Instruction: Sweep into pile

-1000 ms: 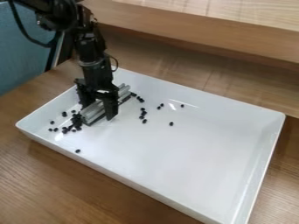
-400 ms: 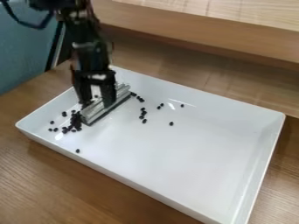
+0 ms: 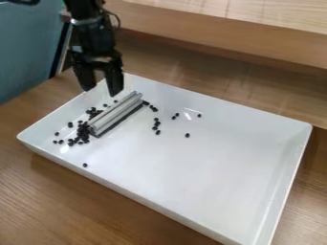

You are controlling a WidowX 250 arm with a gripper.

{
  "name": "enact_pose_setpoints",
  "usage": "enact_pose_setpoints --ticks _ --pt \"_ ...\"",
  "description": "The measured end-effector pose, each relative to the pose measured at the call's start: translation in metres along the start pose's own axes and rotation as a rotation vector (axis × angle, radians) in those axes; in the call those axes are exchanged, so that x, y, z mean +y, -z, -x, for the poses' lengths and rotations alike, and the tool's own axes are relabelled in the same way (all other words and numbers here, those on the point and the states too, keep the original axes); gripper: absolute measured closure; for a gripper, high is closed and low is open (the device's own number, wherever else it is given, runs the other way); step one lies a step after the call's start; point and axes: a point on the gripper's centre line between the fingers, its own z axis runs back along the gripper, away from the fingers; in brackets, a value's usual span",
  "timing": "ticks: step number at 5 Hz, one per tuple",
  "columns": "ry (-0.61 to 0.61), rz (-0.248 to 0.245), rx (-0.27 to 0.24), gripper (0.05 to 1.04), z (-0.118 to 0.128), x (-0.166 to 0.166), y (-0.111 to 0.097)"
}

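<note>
Fingers: spread apart, pointing downward, with a visible gap between their tips. The black gripper hung in the upper left of the frame, near the grey ribbed bar but apart from it. The bar, dark along its lower edge, lay slantwise on the floor of the white tray, left of the frame's centre, running from lower left to upper right. Small dark pieces were clustered most densely by the bar's lower-left end; others lay along its upper-left side and beside its upper-right end. A short line of pieces stood to the right of the bar, with a few scattered farther right and one alone toward the tray's lower-left wall. The tray rested on a wooden table. A wooden ledge crossed the top of the frame; a blue surface occupied the upper left.
</note>
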Motion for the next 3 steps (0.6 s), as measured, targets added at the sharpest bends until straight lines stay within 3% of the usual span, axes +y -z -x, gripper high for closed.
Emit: enact_pose_setpoints --ticks 2,3 --pt "0.016 0.01 -0.012 0.083 0.004 -0.007 -0.025" --pt "0.017 -0.008 -0.055 0.083 0.007 -0.01 -0.04"
